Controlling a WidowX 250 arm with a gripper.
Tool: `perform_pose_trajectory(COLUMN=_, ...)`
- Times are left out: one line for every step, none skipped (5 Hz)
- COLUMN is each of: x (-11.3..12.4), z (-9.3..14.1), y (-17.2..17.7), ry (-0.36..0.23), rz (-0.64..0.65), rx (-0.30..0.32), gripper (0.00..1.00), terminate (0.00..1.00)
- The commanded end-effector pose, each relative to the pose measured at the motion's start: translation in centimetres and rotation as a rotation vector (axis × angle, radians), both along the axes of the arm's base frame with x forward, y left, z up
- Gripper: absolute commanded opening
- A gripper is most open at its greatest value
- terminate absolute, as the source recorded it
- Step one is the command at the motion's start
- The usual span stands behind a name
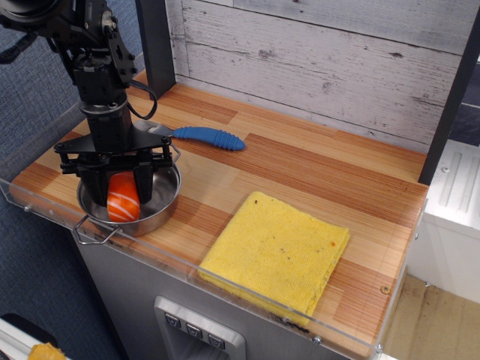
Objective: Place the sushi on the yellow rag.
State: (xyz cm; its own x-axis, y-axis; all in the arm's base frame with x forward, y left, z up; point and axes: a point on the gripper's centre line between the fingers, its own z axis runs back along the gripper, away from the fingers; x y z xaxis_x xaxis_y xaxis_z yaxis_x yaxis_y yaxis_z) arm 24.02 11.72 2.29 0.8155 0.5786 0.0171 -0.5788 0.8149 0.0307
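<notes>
The sushi [123, 199], glossy orange with white stripes, lies inside the steel pot [169, 196] at the left front of the wooden counter. My gripper [121, 192] reaches down into the pot, and its two black fingers press against the sushi's left and right sides. The sushi still sits low in the pot. The yellow rag [274, 251] lies flat at the front middle of the counter, to the right of the pot, with nothing on it.
A blue-handled utensil [210, 138] lies behind the pot. A dark post [155, 45] stands at the back left. A clear acrylic lip [172, 262] runs along the counter's front edge. A white plank wall backs the counter.
</notes>
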Motion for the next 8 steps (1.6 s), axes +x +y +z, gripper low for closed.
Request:
perform_pose_trajectory(x=-0.4, z=2.4, y=-0.3, ry=-0.048, rz=-0.012, rx=0.036, gripper=0.0, terminate=0.0)
perform_pose_trajectory(x=-0.1, z=4.3, y=-0.7, ry=-0.066, rz=-0.017, rx=0.082, gripper=0.0, terminate=0.0)
perform_pose_trajectory(x=0.4, z=7.1, y=-1.8, ry=-0.111, rz=-0.044, rx=0.141, gripper=0.0, terminate=0.0)
perform_pose_trajectory(x=0.7, z=8.3, y=-4.7, ry=-0.142, rz=-0.116, rx=0.131, gripper=0.0, terminate=0.0)
perform_pose_trajectory(x=0.6, z=7.9, y=-9.0, ry=-0.147, rz=-0.22, rx=0.09, gripper=0.0, terminate=0.0)
perform_pose_trajectory(x=0.7, z=7.1, y=-12.8, ry=-0.123, rz=-0.322, rx=0.093, gripper=0.0, terminate=0.0)
perform_pose_trajectory(x=0.4, z=5.8, y=-15.4, ry=-0.136, rz=-0.404, rx=0.048, gripper=0.0, terminate=0.0)
perform_pose_trajectory(x=0.3, z=3.9, y=-17.2, ry=-0.105, rz=-0.468, rx=0.033, gripper=0.0, terminate=0.0)
